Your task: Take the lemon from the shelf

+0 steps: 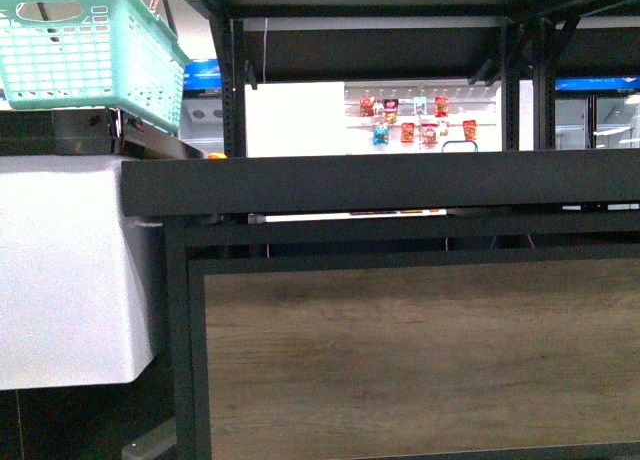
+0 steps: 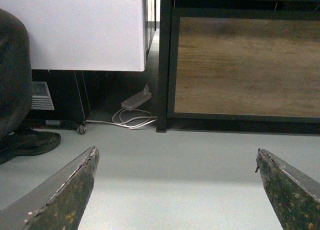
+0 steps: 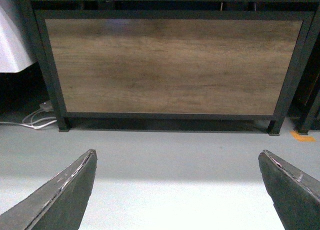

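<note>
No lemon to be made out in any view. The shelf point(image 1: 400, 180) fills the front view, and its deep black front lip runs straight across at camera height, hiding the tray surface behind it. Only a sliver of something orange point(image 1: 215, 156) peeks over the lip at its left end. Above the lip there is an open band of room under the next tier, between the black uprights, and far behind it hang small packets point(image 1: 420, 120) on a white wall.

Below the lip sits a wood panel point(image 1: 420, 350) framed in black, reaching down to the shelf's feet. Just left of the shelf stands a white cabinet point(image 1: 70, 270), close against the corner post, with a teal basket point(image 1: 90, 50) perched above it.

Down low, the left gripper point(image 2: 175, 190) hangs over bare floor point(image 2: 175, 160), jaws spread wide, nothing between them. Ahead of it are the shelf's corner post and white cables point(image 2: 132, 121) coiled in the gap beside the cabinet. A dark rounded shape point(image 2: 12, 80) crowds one edge of that view.

The right gripper point(image 3: 175, 190) is also spread wide and empty, facing the panel squarely with clear floor up to it. An orange mark point(image 3: 303, 137) lies on the floor by the far foot.
</note>
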Controlling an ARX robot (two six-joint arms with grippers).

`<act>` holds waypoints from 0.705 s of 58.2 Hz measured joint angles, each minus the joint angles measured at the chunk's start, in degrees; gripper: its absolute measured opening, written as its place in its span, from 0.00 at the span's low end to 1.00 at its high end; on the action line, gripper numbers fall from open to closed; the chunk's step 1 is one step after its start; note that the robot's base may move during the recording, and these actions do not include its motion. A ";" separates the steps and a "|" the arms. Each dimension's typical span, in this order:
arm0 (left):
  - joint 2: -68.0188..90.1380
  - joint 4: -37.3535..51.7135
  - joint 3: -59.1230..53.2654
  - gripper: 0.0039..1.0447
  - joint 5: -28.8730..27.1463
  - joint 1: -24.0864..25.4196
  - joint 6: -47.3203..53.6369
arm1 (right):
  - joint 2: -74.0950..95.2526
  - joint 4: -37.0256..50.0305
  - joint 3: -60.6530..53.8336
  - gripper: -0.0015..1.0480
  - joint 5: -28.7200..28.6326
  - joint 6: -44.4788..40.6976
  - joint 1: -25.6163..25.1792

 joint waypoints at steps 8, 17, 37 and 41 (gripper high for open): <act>0.00 0.00 0.00 0.92 0.00 0.00 0.00 | 0.00 0.00 0.00 0.93 0.00 0.00 0.00; 0.00 0.00 0.00 0.92 0.00 0.00 0.00 | 0.00 0.00 0.00 0.93 0.00 0.00 0.00; 0.00 0.00 0.00 0.92 0.00 0.00 0.00 | 0.00 0.00 0.00 0.93 0.00 0.00 0.00; 0.00 0.00 0.00 0.92 0.00 0.02 0.00 | 0.00 0.00 0.00 0.93 0.00 -0.02 0.00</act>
